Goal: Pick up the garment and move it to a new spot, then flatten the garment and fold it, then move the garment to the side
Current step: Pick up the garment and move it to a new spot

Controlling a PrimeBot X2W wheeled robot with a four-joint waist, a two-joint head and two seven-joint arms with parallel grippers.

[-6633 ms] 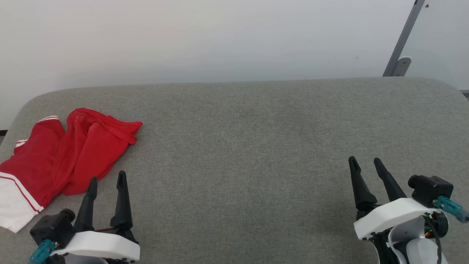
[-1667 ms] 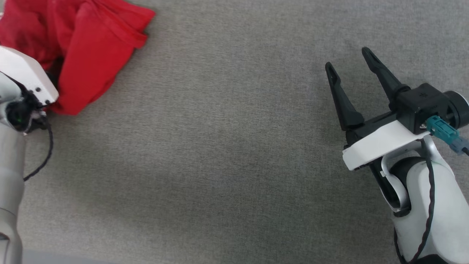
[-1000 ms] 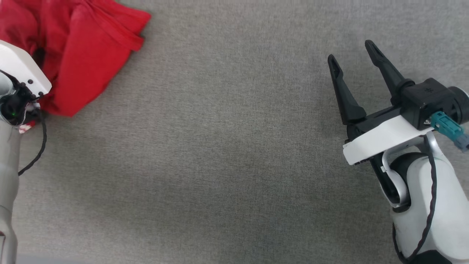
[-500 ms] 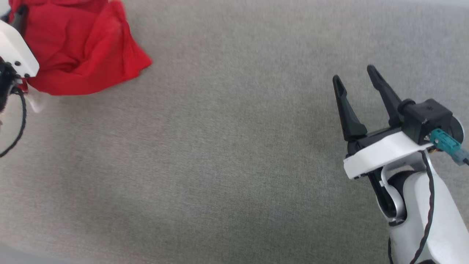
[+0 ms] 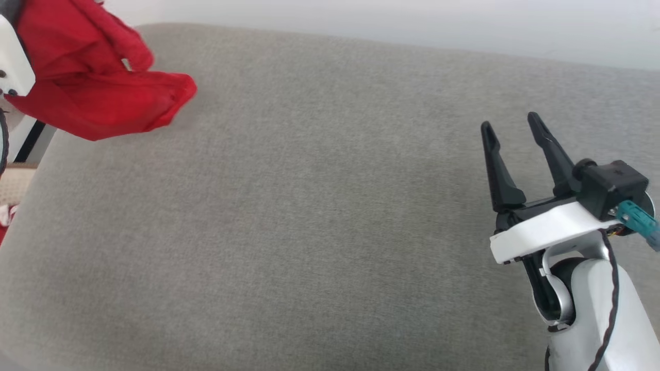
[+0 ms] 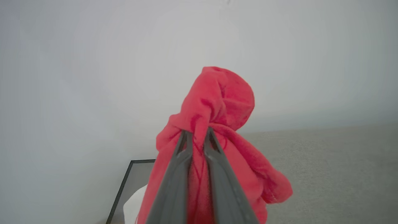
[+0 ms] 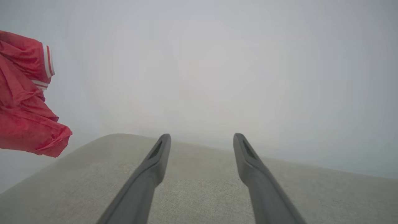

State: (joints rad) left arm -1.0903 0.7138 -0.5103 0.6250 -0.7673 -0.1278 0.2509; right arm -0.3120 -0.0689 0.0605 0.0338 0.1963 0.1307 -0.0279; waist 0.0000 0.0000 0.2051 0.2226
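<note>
**Garment aloft at left corner**

My left gripper (image 6: 197, 132) was clamped on a bunched fold of the garment (image 5: 93, 98), which hung above the grey cushion's (image 5: 309, 206) far left corner. I saw my right gripper (image 5: 508, 122) spread empty over its right side.

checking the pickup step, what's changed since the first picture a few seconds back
The left hand has closed on the red jersey-style shirt with striped trim and lifted it off the grey fabric surface, where it lay crumpled; it now hangs bunched in the air. The right hand stays open and empty on the right. The head view itself has also shifted.
</note>
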